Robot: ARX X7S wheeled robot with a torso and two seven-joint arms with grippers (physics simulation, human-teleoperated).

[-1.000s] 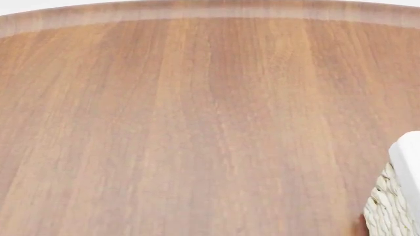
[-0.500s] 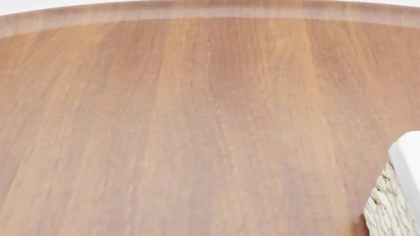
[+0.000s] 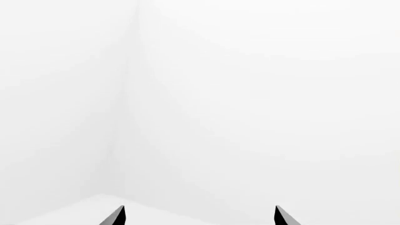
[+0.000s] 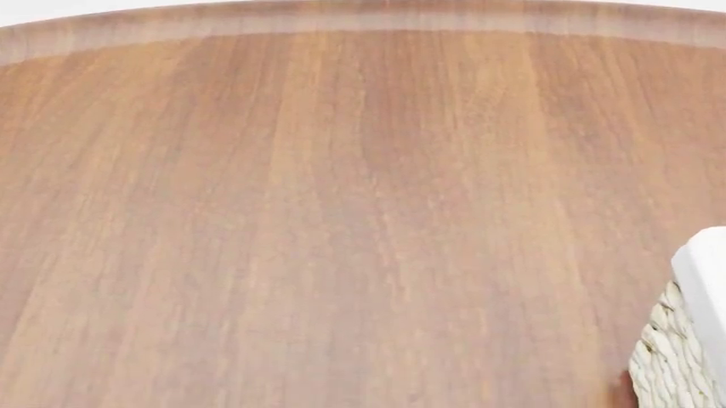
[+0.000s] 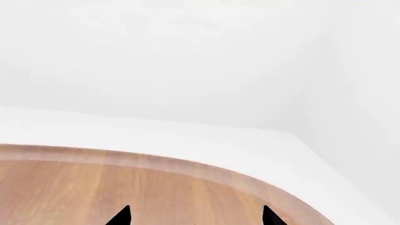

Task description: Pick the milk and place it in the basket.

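Cream-white woven wicker basket (image 4: 681,340): showing one corner. Milk: unseen, perhaps behind it, so I am risking blind groping. My left gripper (image 3: 198,216) and right gripper (image 5: 195,216): both spread, grasping nothing.

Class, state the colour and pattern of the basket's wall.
Cream-white woven wicker on the basket, seen best in the head view.

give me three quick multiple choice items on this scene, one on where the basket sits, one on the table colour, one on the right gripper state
1. In the head view, the basket shows at:
A. lower right edge
B. upper left
C. centre

2. The table is:
A. white
B. brown wood
C. grey metal

3. The right gripper is:
A. shut on a carton
B. shut, empty
C. open, empty

Answers: 1 A, only its woven corner shows there; 2 B, wood grain runs across it; 3 C, the right wrist view shows its tips apart with nothing between.
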